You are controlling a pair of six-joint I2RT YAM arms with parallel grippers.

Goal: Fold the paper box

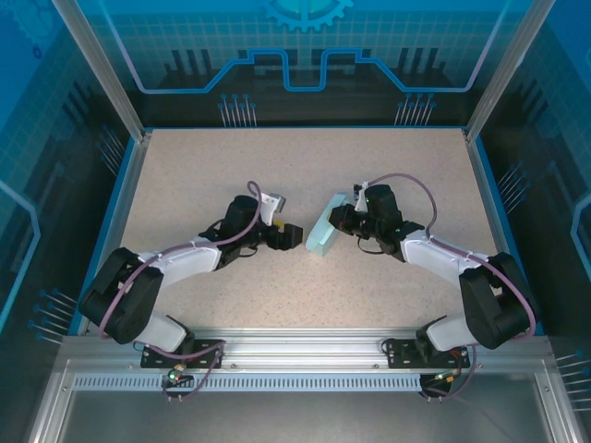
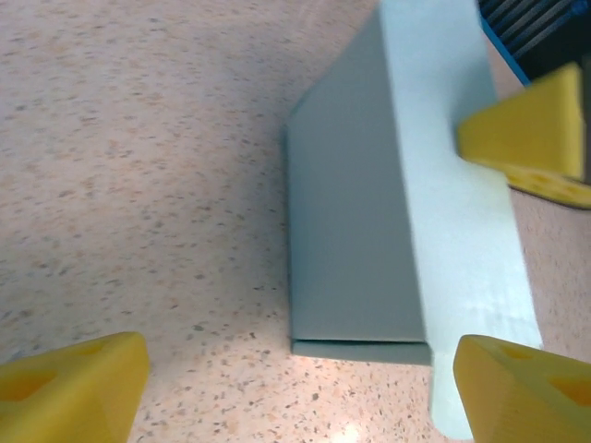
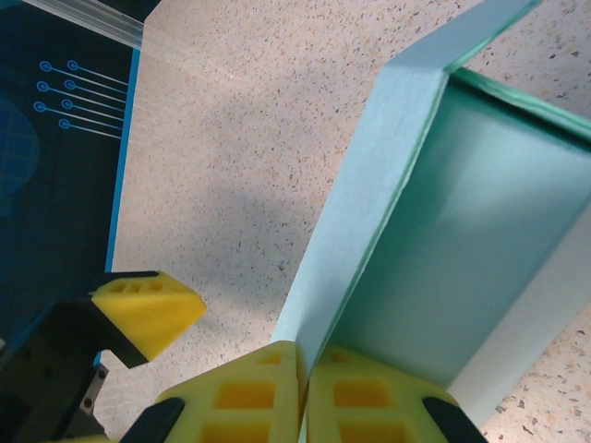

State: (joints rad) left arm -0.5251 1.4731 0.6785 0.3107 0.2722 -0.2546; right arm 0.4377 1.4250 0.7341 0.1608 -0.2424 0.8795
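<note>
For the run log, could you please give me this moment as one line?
paper box: walls raised, held above table | left pincer: open, beside box | right pincer: shut on box wall

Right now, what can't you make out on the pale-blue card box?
Top view: pale-blue card box small; gripped wall hidden by right tool.
Left wrist view: its upper end cut off by the frame edge.
Right wrist view: its right side cut off by the frame edge.
</note>
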